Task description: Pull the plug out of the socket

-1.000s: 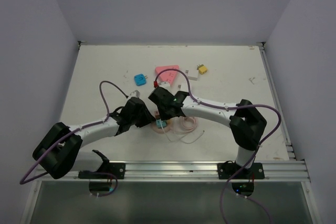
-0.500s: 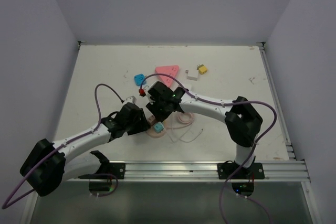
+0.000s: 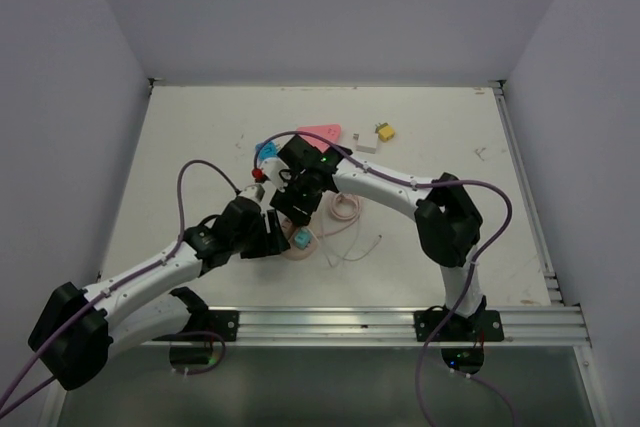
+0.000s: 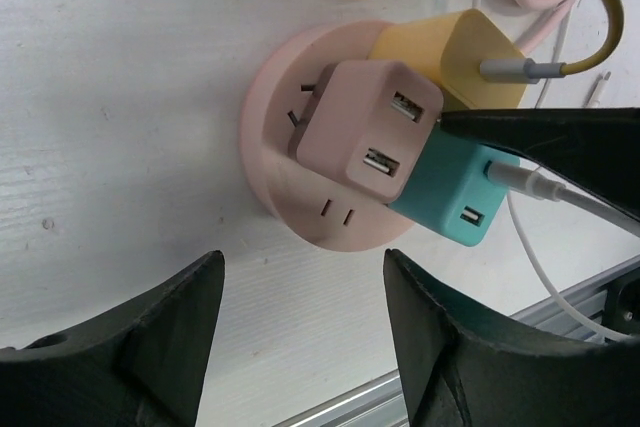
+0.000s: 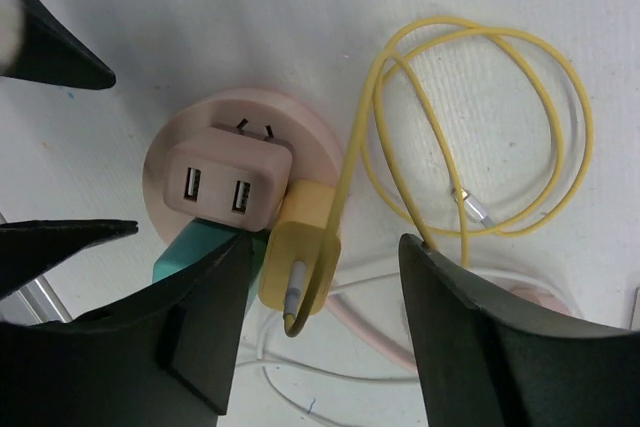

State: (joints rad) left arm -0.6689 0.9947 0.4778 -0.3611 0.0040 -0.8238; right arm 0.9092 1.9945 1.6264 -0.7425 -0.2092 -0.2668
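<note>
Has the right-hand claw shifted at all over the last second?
Yes. In the top view the right gripper has slid away from the front rail, up and leftward toward the blue block.

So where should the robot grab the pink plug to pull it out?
Grab the pink plug by its two short ends, coming straight down from above. One of those ends looks clear, but the yellow plug sits close against the other. The blue-green plug crowds one long side, so a finger probably won't fit there. Then lift it straight off the socket.
</note>
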